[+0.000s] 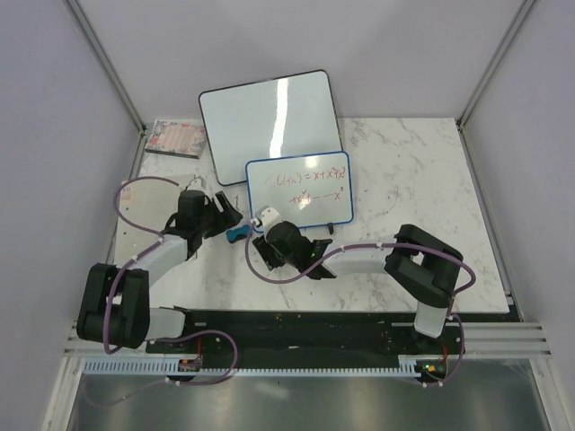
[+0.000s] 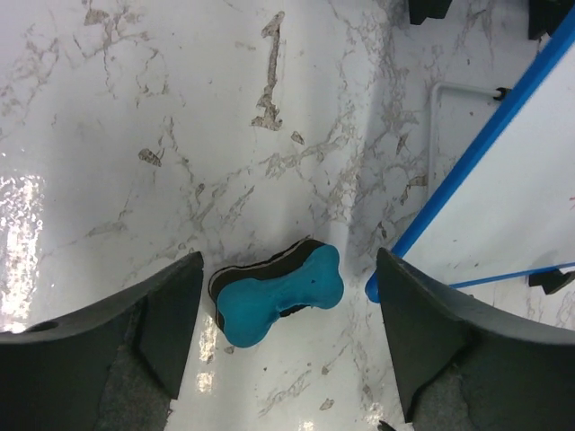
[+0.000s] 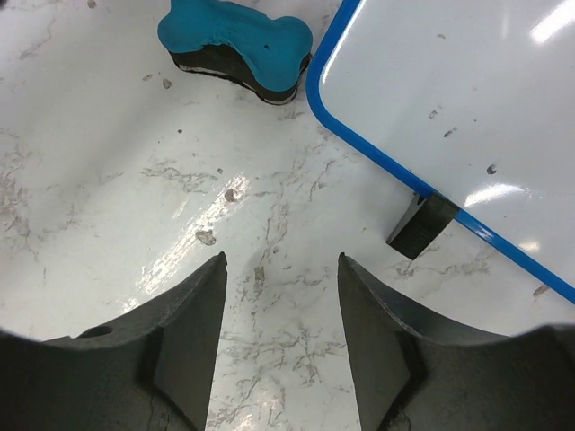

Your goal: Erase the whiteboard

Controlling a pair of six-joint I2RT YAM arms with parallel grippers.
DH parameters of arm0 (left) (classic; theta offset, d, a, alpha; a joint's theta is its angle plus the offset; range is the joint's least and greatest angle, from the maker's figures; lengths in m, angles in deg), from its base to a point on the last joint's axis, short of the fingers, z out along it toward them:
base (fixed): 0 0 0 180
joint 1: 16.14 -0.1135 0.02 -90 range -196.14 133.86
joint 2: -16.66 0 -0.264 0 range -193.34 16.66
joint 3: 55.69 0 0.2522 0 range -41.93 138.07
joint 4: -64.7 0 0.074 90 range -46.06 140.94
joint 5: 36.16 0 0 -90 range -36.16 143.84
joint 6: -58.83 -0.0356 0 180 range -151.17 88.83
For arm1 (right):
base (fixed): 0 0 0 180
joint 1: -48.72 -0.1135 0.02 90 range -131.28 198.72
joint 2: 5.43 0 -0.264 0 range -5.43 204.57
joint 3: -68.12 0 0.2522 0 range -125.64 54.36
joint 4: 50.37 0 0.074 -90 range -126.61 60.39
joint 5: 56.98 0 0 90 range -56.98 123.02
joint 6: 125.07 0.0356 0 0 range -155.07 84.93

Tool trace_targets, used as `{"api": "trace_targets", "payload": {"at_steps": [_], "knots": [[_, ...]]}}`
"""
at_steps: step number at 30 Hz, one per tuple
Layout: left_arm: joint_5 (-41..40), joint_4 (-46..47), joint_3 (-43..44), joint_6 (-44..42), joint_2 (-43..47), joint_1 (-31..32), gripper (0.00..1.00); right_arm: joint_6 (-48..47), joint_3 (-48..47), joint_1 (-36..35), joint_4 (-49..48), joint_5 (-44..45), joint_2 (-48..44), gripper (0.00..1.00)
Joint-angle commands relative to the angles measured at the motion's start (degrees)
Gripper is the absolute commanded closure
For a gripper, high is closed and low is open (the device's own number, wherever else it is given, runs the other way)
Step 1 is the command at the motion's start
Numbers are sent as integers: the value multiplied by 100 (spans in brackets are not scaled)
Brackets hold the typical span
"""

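Observation:
The whiteboard (image 1: 299,189), blue-framed with red handwriting, stands at the table's middle. Its blue edge also shows in the left wrist view (image 2: 503,206) and in the right wrist view (image 3: 449,90). A teal bone-shaped eraser (image 1: 237,233) lies flat on the marble just left of the board's near left corner. My left gripper (image 2: 289,256) hangs over the eraser (image 2: 278,292), open, with a finger on each side and neither touching it. My right gripper (image 3: 282,258) is open over bare marble, the eraser (image 3: 235,36) ahead of it to the left.
A larger blank black-framed board (image 1: 269,117) leans behind the small one. A printed booklet (image 1: 175,136) lies at the back left corner. One black foot (image 3: 420,224) of the small board stands close to my right fingers. Both arms (image 1: 359,260) crowd the table's middle.

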Motion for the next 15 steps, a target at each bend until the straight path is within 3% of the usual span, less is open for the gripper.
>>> {"api": "trace_targets", "payload": {"at_steps": [1,3,5,6,9,11,15], "knots": [[-101,551,329,222,-531,8,35,252,230,16,-207,92,-376,40],[-180,507,478,319,-725,8,52,278,335,16,-224,83,-455,40],[-242,603,523,380,-936,0,63,287,414,16,-251,75,-534,40],[-224,656,549,389,-998,-9,74,296,476,16,-259,75,-552,40],[-40,683,742,320,-1384,-1,88,322,581,16,-286,66,-613,40],[206,621,874,267,-1630,0,87,340,643,16,-295,83,-666,40],[312,612,594,512,-1693,0,98,524,678,16,-312,154,-693,35]]}}
